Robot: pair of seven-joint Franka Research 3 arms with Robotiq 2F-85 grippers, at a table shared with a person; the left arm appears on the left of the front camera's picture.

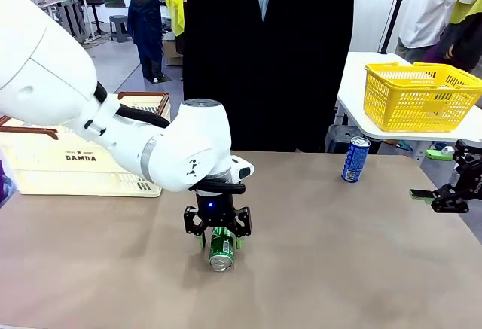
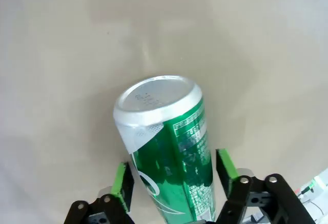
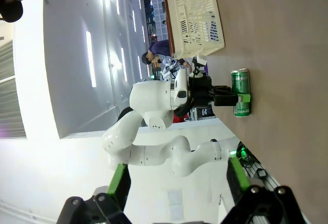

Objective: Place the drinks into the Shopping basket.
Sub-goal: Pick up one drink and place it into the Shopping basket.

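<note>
The green can (image 1: 221,250) lies on its side on the tan table, one silver end facing the robot's side. My left gripper (image 1: 221,240) reaches down over it, a green pad on each side of its body. In the left wrist view the green can (image 2: 171,157) sits between the pads (image 2: 224,168) of the left gripper (image 2: 173,175), with a thin gap still visible on one side. The blue can (image 1: 355,159) stands upright at the far right of the table. My right gripper (image 1: 426,198) hangs open and empty at the right edge. The Shopping basket (image 1: 75,165) stands at the far left.
A person in black stands at the table's far side, behind the middle. A yellow mesh basket (image 1: 418,95) sits on a separate white table at the back right. In the right wrist view the right gripper (image 3: 174,178) looks across at the left arm and the Shopping basket (image 3: 195,19).
</note>
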